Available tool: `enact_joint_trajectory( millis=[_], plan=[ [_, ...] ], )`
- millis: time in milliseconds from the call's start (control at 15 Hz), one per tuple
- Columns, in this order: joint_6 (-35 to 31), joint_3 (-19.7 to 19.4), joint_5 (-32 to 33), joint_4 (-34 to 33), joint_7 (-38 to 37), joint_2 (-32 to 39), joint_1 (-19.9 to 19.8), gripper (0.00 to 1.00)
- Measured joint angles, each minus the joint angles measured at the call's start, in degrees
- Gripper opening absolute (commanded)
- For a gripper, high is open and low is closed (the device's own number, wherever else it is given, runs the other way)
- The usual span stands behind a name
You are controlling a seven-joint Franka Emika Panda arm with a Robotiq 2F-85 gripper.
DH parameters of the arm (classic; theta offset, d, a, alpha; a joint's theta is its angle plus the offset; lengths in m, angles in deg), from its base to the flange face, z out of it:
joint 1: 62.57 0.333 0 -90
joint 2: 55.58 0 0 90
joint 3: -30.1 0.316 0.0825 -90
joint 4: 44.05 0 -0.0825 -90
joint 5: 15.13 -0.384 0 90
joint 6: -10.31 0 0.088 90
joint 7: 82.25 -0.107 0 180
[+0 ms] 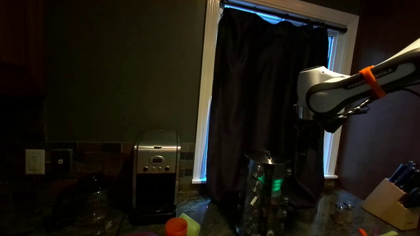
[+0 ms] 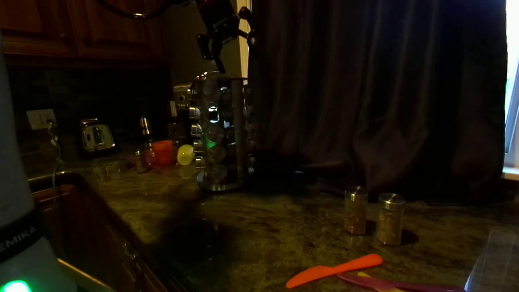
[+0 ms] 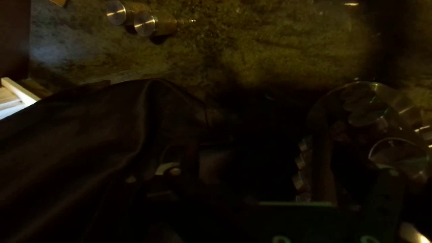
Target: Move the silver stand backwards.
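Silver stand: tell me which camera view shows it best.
An exterior view: the silver stand shows all the way down to its base. An exterior view that crops its bottom shows the rest, top plate included; the wrist view, only a dim part at right.

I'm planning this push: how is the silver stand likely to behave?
The silver stand is probably heavy, as its sides hold rows of jars. Being tall and narrow, it could tip if pushed high. Its shiny metal top may be slippery.
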Motion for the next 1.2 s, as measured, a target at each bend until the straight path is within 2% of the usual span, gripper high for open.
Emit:
enact_joint_trajectory(
  millis=[267, 467, 933, 1200],
  plan=[
    [2.71, 2.62, -1.63, -1.37, -7.42, -2.62, 0.55, 1.00],
    [5.95, 3.41, -7.48, -3.95, -10.74, -2.49, 2.00, 1.00],
    [7.01, 2.76, -23.50, -10.81, -11.40, 2.06, 5.17, 1.00],
    [2.52, 0.29, -31.97, -12.32, -8.24, 5.30, 6.35, 1.00]
  ],
)
